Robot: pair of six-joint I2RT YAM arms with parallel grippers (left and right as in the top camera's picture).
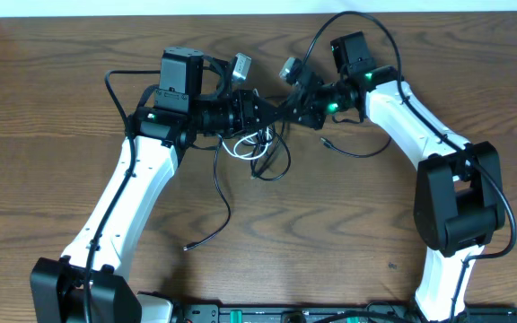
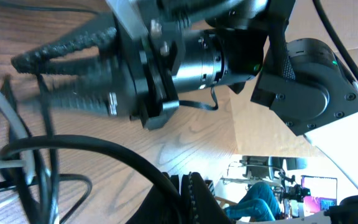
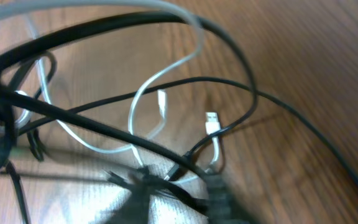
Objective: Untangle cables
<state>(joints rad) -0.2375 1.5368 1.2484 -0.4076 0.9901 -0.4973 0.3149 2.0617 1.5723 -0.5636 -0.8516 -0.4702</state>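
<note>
Looking down from overhead, the left claw (image 1: 260,113) and right claw (image 1: 287,108) meet nearly tip to tip above the wooden surface (image 1: 61,135). Both are closed narrow; I cannot tell if either pinches a strand. The black cables (image 1: 267,176) and the white cable (image 1: 246,147) lie bunched just under the left claw's tip. One black strand trails off toward the left arm's base, and another curls below the right claw.

From the left wrist, the right claw's ribbed fingers (image 2: 61,43) sit close ahead, with black cable looping between the two claws.

From the right wrist, the white cable and its plug (image 3: 211,121) lie just ahead of the blurred claw, crossed by black strands.
</note>
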